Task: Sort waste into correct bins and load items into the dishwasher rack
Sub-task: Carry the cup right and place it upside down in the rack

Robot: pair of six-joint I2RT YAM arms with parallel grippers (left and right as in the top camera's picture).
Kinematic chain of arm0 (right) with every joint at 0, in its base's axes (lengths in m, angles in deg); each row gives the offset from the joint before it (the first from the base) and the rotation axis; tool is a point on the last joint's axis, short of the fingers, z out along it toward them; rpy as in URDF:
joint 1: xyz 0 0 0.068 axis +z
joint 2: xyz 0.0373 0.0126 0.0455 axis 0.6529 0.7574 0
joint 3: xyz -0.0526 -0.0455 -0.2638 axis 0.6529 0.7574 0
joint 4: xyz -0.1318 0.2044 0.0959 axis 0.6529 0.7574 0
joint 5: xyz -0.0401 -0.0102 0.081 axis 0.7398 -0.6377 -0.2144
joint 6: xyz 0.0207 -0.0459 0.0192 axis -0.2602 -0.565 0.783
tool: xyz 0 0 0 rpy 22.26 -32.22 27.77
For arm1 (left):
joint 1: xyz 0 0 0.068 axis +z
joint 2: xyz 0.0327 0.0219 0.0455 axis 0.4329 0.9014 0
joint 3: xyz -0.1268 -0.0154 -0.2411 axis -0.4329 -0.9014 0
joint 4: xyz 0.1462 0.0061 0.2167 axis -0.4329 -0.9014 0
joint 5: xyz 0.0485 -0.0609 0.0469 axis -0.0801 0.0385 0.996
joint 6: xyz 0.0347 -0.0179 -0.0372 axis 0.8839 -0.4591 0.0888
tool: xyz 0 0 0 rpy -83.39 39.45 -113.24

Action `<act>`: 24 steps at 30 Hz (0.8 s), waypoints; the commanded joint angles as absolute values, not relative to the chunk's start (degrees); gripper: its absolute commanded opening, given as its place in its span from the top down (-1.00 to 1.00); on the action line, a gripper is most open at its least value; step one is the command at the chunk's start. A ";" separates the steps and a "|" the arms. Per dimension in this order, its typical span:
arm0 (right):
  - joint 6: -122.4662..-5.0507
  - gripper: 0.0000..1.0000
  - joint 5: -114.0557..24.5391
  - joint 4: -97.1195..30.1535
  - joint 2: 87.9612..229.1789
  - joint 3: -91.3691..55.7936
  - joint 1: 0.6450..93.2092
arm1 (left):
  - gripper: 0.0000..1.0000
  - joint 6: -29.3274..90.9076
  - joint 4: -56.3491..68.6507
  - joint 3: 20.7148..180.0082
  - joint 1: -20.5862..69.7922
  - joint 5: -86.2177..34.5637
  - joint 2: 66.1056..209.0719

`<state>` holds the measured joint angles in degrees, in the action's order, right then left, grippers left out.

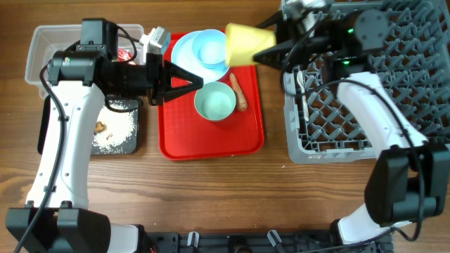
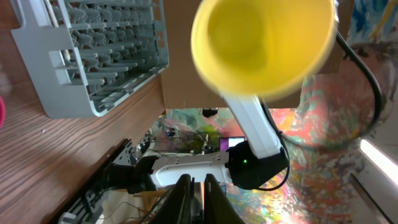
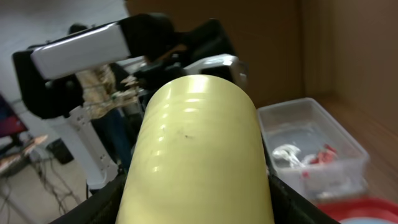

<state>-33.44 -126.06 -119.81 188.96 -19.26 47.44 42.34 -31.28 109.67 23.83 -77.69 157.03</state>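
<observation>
My right gripper (image 1: 273,46) is shut on the small yellow cup (image 1: 247,43) and holds it on its side in the air between the red tray and the grey dishwasher rack (image 1: 365,133). The cup fills the right wrist view (image 3: 199,149) and shows mouth-on in the left wrist view (image 2: 264,43). My left gripper (image 1: 184,79) is shut and empty above the tray's left part; its jaws (image 2: 198,190) sit together. A pale blue plate (image 1: 184,50) carries a light blue bowl (image 1: 211,48). A pale mint bowl (image 1: 214,102) and the carrot-like stick (image 1: 238,92) lie beside it.
The clear tub (image 1: 41,49) at back left holds a red wrapper (image 3: 323,155) and a white scrap (image 3: 286,152). The black tray (image 1: 133,144) holds rice-like crumbs (image 1: 116,130) and a brown lump (image 1: 101,126). A white spoon (image 1: 304,88) lies in the rack. The red tray (image 1: 211,149) sits mid-table.
</observation>
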 commanded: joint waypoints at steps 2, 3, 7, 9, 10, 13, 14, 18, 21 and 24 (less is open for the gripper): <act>-32.48 0.26 -129.64 -113.69 189.44 -19.26 42.04 | 0.88 43.24 -31.24 109.65 23.67 -72.64 157.23; -32.48 0.26 -129.66 -112.64 189.44 -19.26 41.21 | 0.88 43.26 -31.19 109.65 23.67 -70.42 157.23; -30.93 0.27 -129.66 -112.46 189.44 -19.26 39.55 | 0.86 43.24 -30.58 109.65 23.67 -58.79 157.23; -31.13 0.27 -129.62 -112.46 189.44 -19.26 39.44 | 0.85 43.24 -30.30 109.65 23.67 -52.06 157.23; -31.26 0.26 -129.55 -112.46 189.51 -19.26 39.44 | 0.84 43.22 -30.16 109.65 23.67 -49.87 157.23; -32.66 0.26 -127.48 -111.52 189.62 -19.26 39.44 | 0.81 43.24 -29.95 109.65 23.67 -45.65 157.23; -33.51 0.25 -126.01 -110.17 189.60 -19.26 39.44 | 0.80 43.24 -29.90 109.65 23.67 -44.73 157.23; -38.16 0.13 -117.95 -101.60 189.60 -19.26 39.40 | 0.79 43.22 -29.90 109.65 23.67 -42.35 157.23; -42.91 0.13 -111.89 -92.57 189.60 -19.26 39.40 | 0.78 43.22 -29.90 109.65 23.67 -41.02 157.23; -47.74 0.14 -107.61 -84.31 189.60 -19.26 39.40 | 0.73 43.24 -29.88 109.65 23.67 -38.61 157.23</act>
<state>-39.65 -115.80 -89.12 188.96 -19.26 39.20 42.39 -30.03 109.67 23.83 -43.23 157.03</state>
